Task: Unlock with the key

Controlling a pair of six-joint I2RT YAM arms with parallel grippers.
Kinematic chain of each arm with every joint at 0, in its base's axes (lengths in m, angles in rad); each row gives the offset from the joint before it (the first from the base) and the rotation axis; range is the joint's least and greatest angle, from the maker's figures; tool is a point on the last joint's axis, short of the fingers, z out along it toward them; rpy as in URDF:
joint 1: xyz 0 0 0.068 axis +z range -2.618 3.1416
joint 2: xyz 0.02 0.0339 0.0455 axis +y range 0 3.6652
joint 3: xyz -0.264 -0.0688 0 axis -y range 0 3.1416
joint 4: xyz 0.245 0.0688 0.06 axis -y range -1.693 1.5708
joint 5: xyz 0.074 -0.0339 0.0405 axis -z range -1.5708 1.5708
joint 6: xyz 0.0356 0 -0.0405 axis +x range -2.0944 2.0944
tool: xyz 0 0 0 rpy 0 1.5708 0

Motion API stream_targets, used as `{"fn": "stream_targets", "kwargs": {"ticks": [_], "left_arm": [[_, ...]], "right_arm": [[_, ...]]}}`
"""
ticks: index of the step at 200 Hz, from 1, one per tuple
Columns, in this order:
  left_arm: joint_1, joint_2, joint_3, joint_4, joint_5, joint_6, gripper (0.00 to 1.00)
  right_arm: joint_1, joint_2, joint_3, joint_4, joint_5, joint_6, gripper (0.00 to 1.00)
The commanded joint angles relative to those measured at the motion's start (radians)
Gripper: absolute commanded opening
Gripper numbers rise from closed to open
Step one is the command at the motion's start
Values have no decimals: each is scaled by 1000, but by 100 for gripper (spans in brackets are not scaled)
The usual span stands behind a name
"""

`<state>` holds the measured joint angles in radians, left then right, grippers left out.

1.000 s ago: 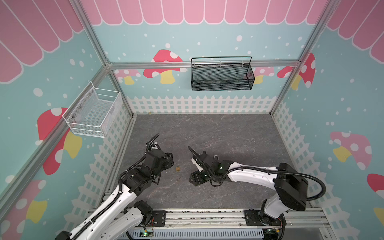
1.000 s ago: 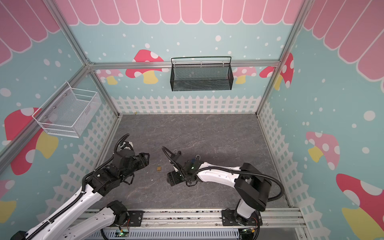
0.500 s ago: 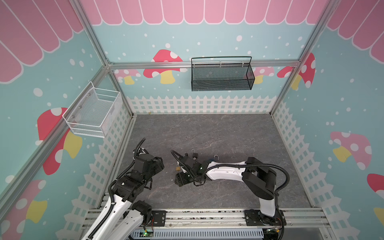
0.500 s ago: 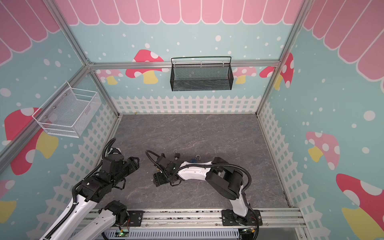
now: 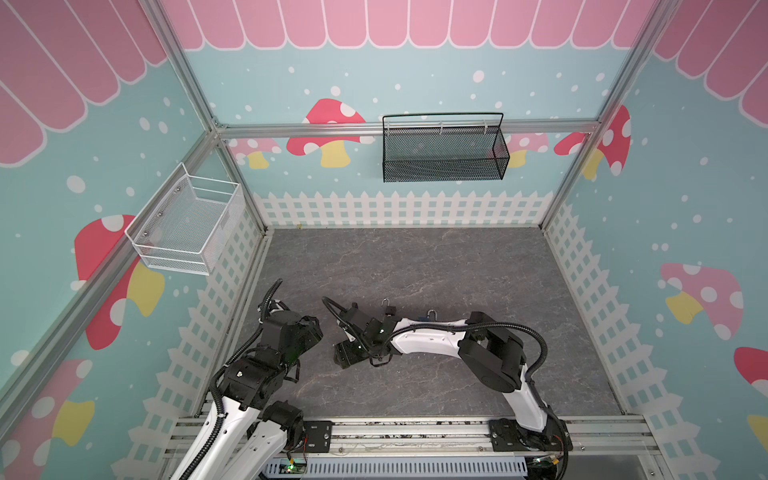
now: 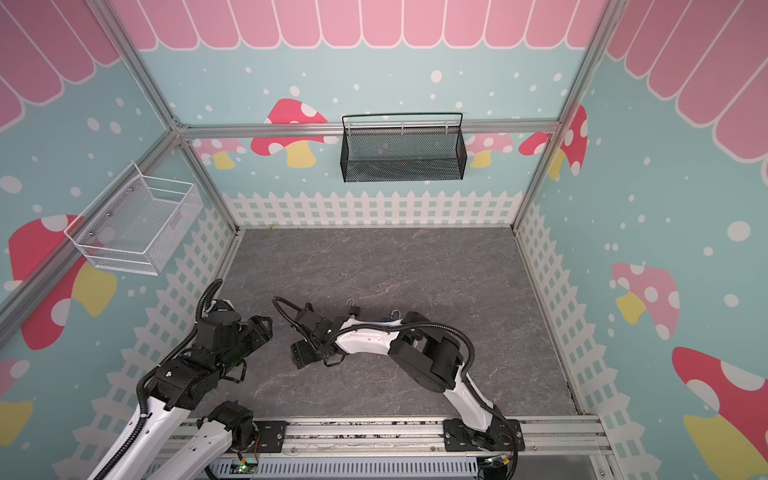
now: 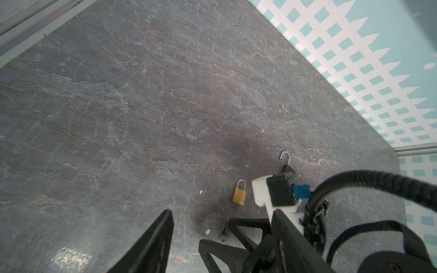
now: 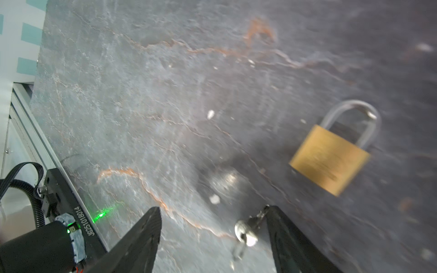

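Observation:
A small silver key [image 8: 244,232] lies on the grey floor between the fingers of my right gripper [image 8: 212,210], close against one finger [image 8: 283,231]. That gripper is open and low over the floor. A shut brass padlock [image 8: 329,157] lies just beyond the key. In the left wrist view the key [image 7: 223,236] and the brass padlock [image 7: 239,195] show past my left gripper [image 7: 222,211], which is open, empty and off the floor. In both top views the right gripper [image 5: 345,355] reaches across toward the left gripper [image 5: 313,328], and the arm hides the key and brass padlock.
Two other padlocks with open shackles [image 5: 388,306] [image 5: 432,313] lie behind the right forearm. A black mesh basket [image 5: 444,166] hangs on the back wall. On the left wall is a white wire basket [image 5: 183,232]. The fence-printed wall stands close on the left.
The right arm has swung left across the floor, with its elbow folding in, bringing its gripper down around the key. The left gripper has drawn back toward the left.

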<state>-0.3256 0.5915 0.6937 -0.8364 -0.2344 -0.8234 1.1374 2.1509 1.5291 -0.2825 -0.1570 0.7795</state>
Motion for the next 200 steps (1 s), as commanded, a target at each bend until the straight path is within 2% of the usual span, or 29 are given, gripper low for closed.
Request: {"fn": "stream_targets", "kwargs": {"ticks": [1,45,78,117,134,200], "left_arm": [[10,-22,19,-38,-11,-25,66],[13,-47,12,-40,-7,-48,66],[13,-47,3,-35,-6,-61,66],[14,-57,0,-25,-3,-67,66],[14,-57,0,-24,0,-69,66],[14,-61,-8,-18,5,-92,66]], "right_arm": [[23,37,41,-116,38,-61,73],[24,-11,49,-231,191,-134,70],[29,-7,37,-249,156,-171,56],[44,19,57,-257,167,-203,43],[50,27,63,-268,174,-213,41],[56,58,69,-270,212,-252,22]]}}
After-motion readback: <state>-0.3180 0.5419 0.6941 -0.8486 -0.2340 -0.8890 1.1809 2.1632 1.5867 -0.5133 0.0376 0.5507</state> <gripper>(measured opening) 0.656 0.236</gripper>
